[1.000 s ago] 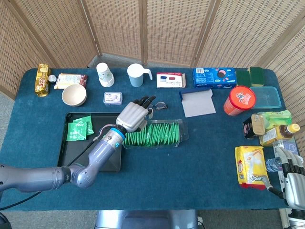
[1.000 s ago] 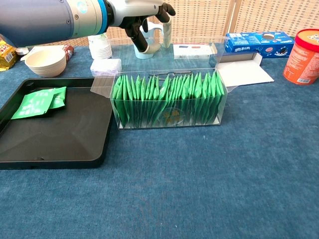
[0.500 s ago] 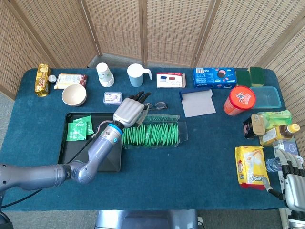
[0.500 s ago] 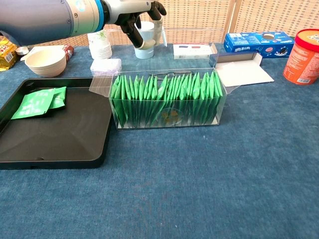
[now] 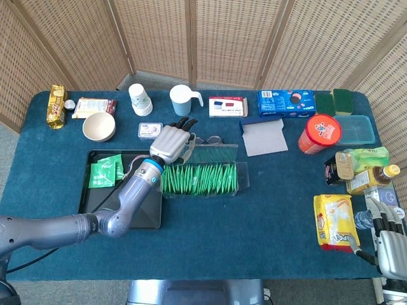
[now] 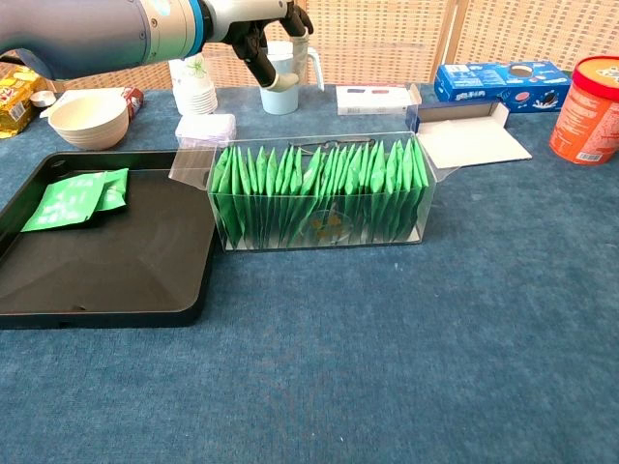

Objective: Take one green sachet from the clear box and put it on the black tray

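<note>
Green foil sachets (image 6: 319,188) packed upright in clear plastic box (image 5: 202,179), mid-tabletop, just beside black rectangular tray's (image 5: 96,210) right edge; two sachets (image 5: 105,171) already lying at tray's far left corner. Left hand (image 5: 172,142) above box's far left end, fingers loosely apart, holding nothing. Probably reaching stage: next, descend and pinch one sachet. Fingertips visible in chest view. Right hand (image 5: 389,241) at near right corner, cut off; grip impossible to tell.

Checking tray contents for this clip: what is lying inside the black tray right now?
Green sachets lie overlapped in the black tray's far left corner. The head view shows the left arm crossing the tray's right side, hiding the floor beneath it.
</note>
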`<state>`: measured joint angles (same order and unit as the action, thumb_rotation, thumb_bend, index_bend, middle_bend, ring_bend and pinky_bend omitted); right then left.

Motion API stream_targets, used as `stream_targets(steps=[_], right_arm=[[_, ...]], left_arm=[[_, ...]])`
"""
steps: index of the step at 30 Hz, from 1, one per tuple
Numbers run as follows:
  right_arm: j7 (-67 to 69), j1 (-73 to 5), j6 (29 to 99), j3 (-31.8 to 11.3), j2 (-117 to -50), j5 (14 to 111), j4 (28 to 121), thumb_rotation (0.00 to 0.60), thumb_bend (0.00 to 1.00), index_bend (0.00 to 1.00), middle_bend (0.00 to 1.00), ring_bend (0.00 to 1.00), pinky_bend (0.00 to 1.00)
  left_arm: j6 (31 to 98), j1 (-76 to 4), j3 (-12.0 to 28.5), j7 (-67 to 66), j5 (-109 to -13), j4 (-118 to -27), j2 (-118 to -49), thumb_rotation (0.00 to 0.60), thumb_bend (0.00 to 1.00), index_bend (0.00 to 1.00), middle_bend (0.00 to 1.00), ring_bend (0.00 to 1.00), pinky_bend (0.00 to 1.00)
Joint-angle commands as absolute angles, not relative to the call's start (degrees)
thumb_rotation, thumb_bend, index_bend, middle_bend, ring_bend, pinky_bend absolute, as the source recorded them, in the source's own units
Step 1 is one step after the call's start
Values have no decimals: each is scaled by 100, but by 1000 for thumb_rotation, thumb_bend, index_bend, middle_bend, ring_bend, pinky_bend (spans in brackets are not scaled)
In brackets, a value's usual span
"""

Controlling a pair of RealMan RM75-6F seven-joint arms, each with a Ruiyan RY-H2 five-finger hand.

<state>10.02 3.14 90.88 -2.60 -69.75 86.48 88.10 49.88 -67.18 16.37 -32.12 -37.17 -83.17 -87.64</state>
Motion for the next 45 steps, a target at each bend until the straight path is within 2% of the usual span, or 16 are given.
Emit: stream_targets(steps=[1,2,4,6,8,35,45], right_arm=[[984,310,9074,-265,-6977,8634,8820,600,345,0,26,0,51],[978,309,9072,-269,-6976,8632,8827,600,345,0,26,0,51],[964,306,9071,-273,-6975,8634,8838,600,345,0,26,0,51],[955,305,9062,-273,-6977,8630,8840,600,345,0,26,0,51],[949,304,9052,-274,-6975,8622,8848,600,345,0,26,0,51],[821,304,8977,-290,-6992,8543,8912,600,345,0,26,0,51],[781,341,9013,-280,-6977,8543,8965,600,345,0,26,0,51]], left_arm=[[4954,-6718,1647,-3159,-3668,-8308,-8751,475,432,557,91,18,213],[4926,-6716,1666,-3111,-3643,-8311,-8739,436,434,557,91,18,213],[4864,-6716,1695,-3028,-3610,-8315,-8712,300,442,554,91,18,213],[4791,-6711,1735,-2922,-3561,-8334,-8680,223,451,552,91,18,213],[4739,-6702,1762,-2835,-3543,-8355,-8647,196,461,552,92,18,213],[4209,-7036,1627,-2710,-2715,-7254,-8974,192,469,561,97,17,213],[4130,-7214,1412,-2973,-2392,-6823,-9155,190,454,536,94,6,213]])
